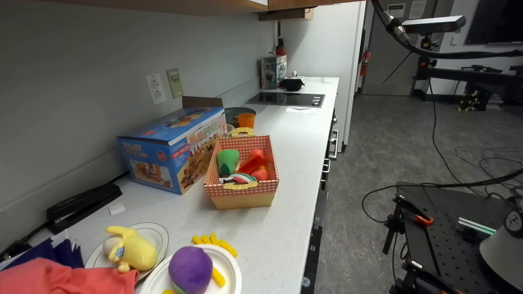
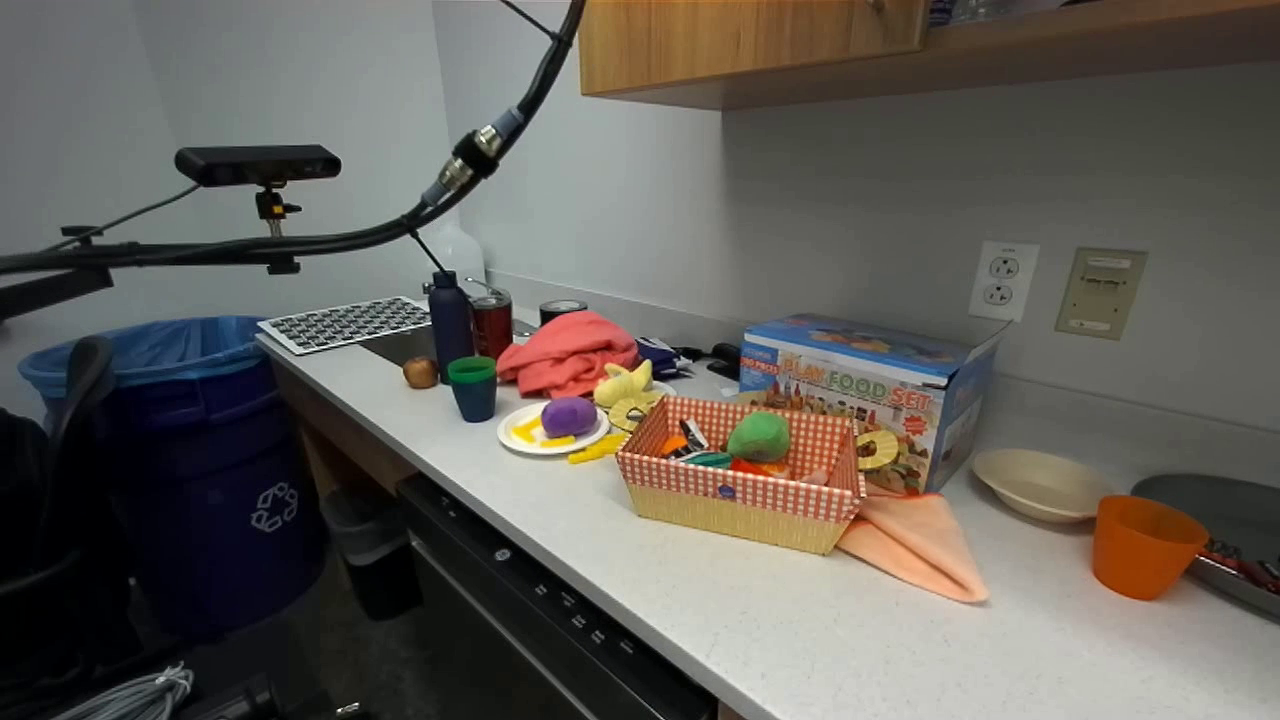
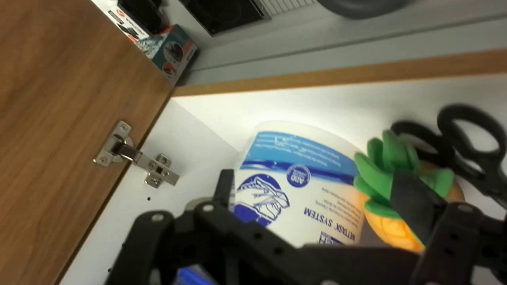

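Gripper (image 3: 319, 190): jaws spread wide, facing the WetTask tub (image 3: 297, 178) in the wrist view.
Toy pineapple (image 3: 382, 198): right of the tub, behind one fingertip (image 3: 412, 198) that hides part of it; contact cannot be told.
WetTask tub: partly covered by the gripper.
Scissors (image 3: 489, 166): farther right of the tub, blades running out of view.
Cabinet hinge (image 3: 136, 156): left of the tub.

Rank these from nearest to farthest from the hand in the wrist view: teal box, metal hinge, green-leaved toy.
1. Green-leaved toy: right, partly hidden by the hand.
2. Metal hinge: left, fixed to the wooden door.
3. Teal box: upper left, beyond the door.
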